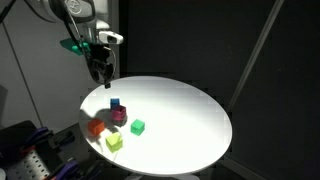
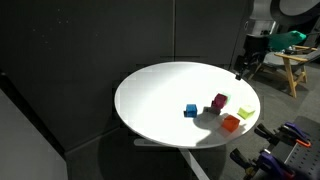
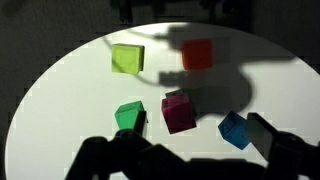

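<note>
My gripper (image 1: 100, 68) hangs open and empty well above the edge of a round white table (image 1: 190, 105), apart from every block. Below it lie six small cubes: blue (image 1: 116, 103), magenta (image 1: 118, 116) stacked on dark grey, green (image 1: 138, 126), yellow-green (image 1: 114, 142) and red (image 1: 97, 127). In the wrist view my dark fingers (image 3: 190, 152) frame the bottom edge, with the blue cube (image 3: 236, 130) nearest the right finger, then the magenta (image 3: 179, 112), green (image 3: 129, 116), yellow-green (image 3: 128, 58) and red (image 3: 198, 54) cubes. The gripper (image 2: 243, 68) also shows in both exterior views.
The cubes cluster near one side of the table (image 2: 160, 95); blue (image 2: 190, 111), magenta (image 2: 219, 102), yellow-green (image 2: 246, 113) and red (image 2: 231, 123) show there. Black curtains surround the table. A wooden chair (image 2: 292, 70) stands behind the arm.
</note>
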Motion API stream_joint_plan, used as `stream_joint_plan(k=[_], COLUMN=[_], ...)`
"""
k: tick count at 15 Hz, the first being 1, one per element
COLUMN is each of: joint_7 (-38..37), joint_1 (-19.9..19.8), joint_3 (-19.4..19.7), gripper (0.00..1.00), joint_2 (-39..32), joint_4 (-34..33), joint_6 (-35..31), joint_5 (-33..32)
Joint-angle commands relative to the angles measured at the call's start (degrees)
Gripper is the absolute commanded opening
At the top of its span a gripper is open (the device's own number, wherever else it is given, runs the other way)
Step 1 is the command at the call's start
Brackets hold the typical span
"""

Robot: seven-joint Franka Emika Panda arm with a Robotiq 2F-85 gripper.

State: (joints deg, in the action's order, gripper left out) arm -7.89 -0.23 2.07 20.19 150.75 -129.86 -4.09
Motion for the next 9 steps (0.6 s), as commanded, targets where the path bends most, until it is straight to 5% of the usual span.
stream_joint_plan(k=[1,9], joint_7=[4.3,4.2], joint_1=[-0.1,-0.7], joint_3=[-0.1,-0.7], gripper=[1.00,1.00], joint_2=[3.0,1.9], joint_4=[0.8,0.2], joint_6=[2.6,3.6], joint_5=[1.7,0.9])
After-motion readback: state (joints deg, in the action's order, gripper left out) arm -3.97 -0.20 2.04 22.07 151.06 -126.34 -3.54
